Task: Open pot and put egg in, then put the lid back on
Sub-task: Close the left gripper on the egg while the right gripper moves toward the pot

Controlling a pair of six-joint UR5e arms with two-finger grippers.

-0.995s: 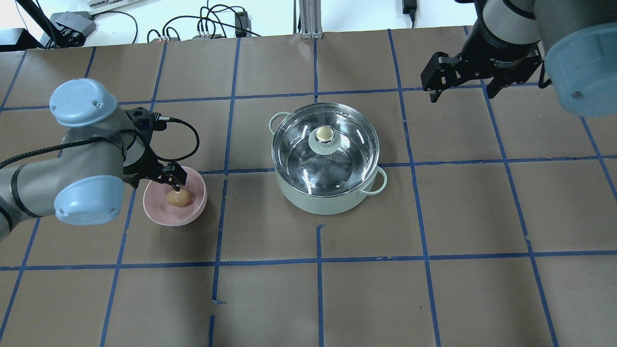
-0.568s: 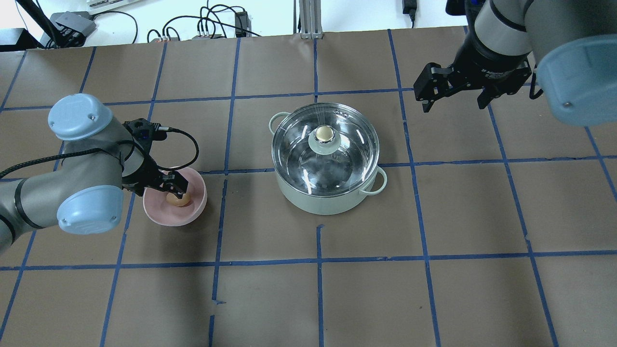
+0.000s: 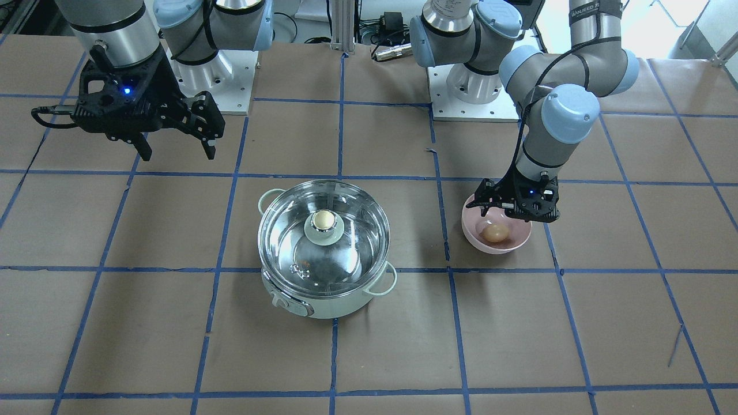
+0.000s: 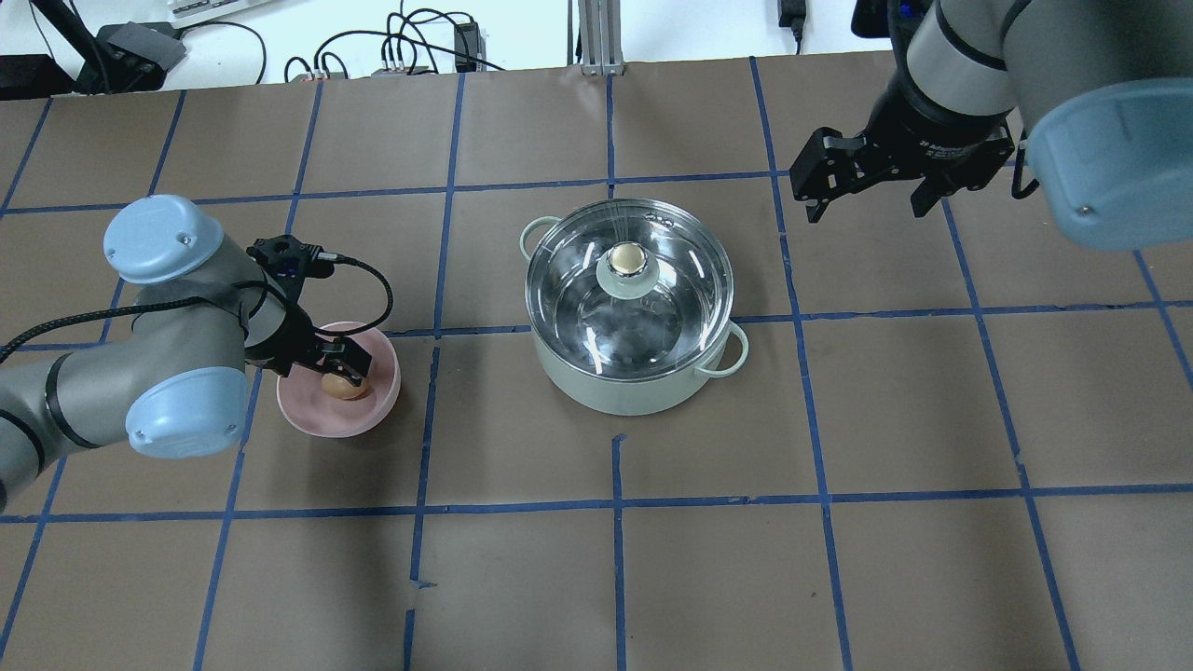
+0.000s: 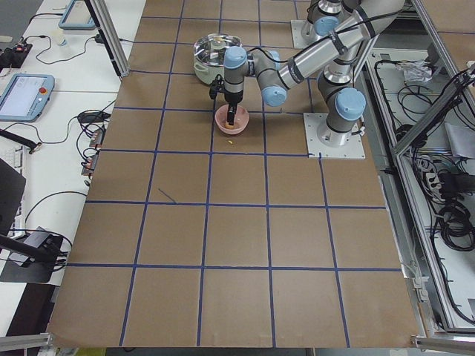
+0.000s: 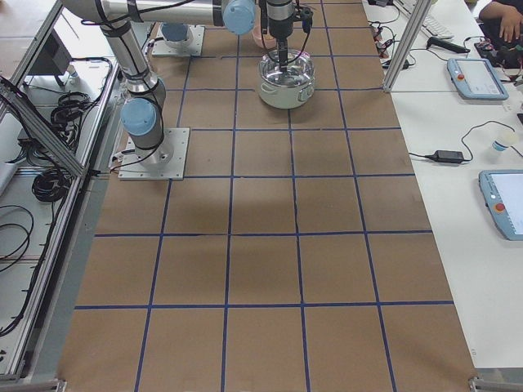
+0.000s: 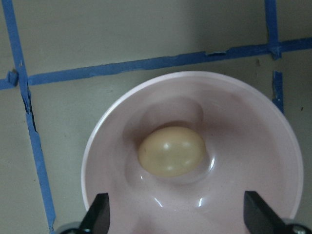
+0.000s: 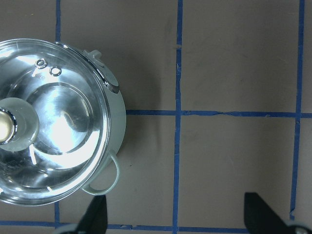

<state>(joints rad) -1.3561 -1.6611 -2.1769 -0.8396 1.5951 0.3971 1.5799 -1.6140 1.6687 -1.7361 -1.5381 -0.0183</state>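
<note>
Your left tool [image 7: 179, 218] stands wide, the small tan-brown oval egg [image 7: 171, 151] just below it, apparently untouched; right tool [image 3: 178, 153] wide too.

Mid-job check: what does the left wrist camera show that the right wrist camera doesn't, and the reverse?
Left wrist only: the egg lying in the pink bowl, with the left hand open and not touching it.

Right wrist only: the pot with its glass lid on, the lid knob at the view's left edge, and one loop handle. The right hand is open, over the table beside the pot.

Both: the brown table with blue tape lines, and two spread fingertips at the bottom edge.
</note>
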